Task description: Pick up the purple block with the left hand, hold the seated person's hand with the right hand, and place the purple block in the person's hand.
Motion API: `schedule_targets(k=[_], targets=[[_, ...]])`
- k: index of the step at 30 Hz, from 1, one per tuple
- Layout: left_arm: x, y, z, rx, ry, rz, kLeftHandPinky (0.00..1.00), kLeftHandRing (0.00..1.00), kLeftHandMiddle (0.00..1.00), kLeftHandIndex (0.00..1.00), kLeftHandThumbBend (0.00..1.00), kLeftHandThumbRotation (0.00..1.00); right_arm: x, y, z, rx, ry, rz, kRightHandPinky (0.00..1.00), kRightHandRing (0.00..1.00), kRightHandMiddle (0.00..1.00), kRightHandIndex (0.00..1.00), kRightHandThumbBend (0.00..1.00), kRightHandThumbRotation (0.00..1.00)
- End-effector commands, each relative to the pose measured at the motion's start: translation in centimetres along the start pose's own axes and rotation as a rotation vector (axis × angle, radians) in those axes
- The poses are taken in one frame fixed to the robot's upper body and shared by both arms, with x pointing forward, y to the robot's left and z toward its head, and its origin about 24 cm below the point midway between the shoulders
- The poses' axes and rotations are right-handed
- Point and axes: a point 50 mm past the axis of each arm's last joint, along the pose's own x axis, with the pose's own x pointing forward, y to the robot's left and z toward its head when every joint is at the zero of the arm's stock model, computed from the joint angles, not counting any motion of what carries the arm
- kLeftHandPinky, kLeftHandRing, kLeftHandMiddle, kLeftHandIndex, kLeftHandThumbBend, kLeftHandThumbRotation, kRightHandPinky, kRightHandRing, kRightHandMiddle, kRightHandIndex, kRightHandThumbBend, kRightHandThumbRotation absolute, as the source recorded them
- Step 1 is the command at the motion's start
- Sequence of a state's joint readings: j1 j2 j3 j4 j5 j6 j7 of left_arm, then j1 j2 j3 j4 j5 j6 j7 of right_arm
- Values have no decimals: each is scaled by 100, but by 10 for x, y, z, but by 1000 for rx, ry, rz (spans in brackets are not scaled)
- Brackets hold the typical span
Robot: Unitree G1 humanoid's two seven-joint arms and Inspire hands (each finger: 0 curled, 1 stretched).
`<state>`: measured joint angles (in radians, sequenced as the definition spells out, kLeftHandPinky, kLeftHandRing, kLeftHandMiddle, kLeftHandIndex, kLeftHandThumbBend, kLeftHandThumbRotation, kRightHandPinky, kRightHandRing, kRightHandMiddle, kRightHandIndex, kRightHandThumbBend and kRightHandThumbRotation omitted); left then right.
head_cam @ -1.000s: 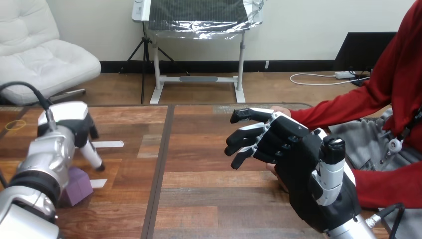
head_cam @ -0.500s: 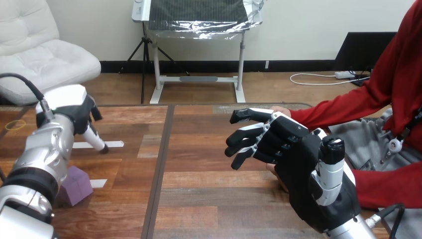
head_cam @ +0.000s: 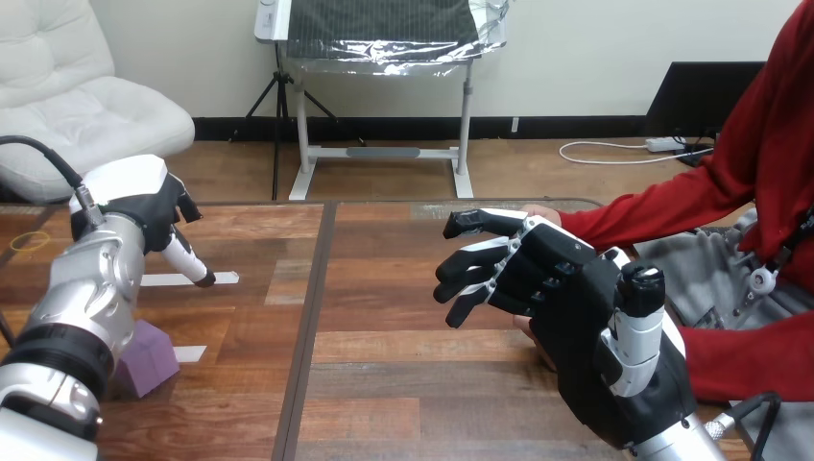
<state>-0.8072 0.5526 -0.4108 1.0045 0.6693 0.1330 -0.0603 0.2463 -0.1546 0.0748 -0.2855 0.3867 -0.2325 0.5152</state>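
Note:
The purple block (head_cam: 146, 358) lies on the wooden table (head_cam: 403, 384) near the left front, partly behind my left forearm. My left hand (head_cam: 144, 206) hangs above and beyond the block, apart from it, its fingers (head_cam: 184, 259) straight and pointing down to the right, holding nothing. At centre right my right hand (head_cam: 547, 279) is raised, palm toward me, fingers loosely spread and reaching left. The person's hand (head_cam: 542, 213) lies mostly hidden behind it, with only fingertips showing past its edges. I cannot tell whether the two touch. No finger of mine curls round it.
Two white tape strips (head_cam: 182, 279) (head_cam: 190, 353) lie on the table near the block. A yellow ring (head_cam: 31, 240) sits at the far left. A dark seam (head_cam: 309, 317) runs across the table. The person's other red-sleeved arm (head_cam: 744, 355) rests at the lower right.
My left hand has risen from just over the block and moved away toward the table's far side. The block, my right hand and the person's hand have stayed put.

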Motion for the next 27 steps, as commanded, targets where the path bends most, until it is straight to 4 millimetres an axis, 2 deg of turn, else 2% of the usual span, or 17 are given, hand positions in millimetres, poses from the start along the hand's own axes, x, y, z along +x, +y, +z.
schedule_targets(k=[1,27], targets=[[-2,22,-3,-10,1,48,63,75,77,72,78,12,10,-1,11,-27,-80,15,44,57,60,70,94,100],[-4,21,-8,-22,35,-55,65,81,83,78,82,25,11,-1,11,-20,-78,22,43,56,60,70,94,100]])
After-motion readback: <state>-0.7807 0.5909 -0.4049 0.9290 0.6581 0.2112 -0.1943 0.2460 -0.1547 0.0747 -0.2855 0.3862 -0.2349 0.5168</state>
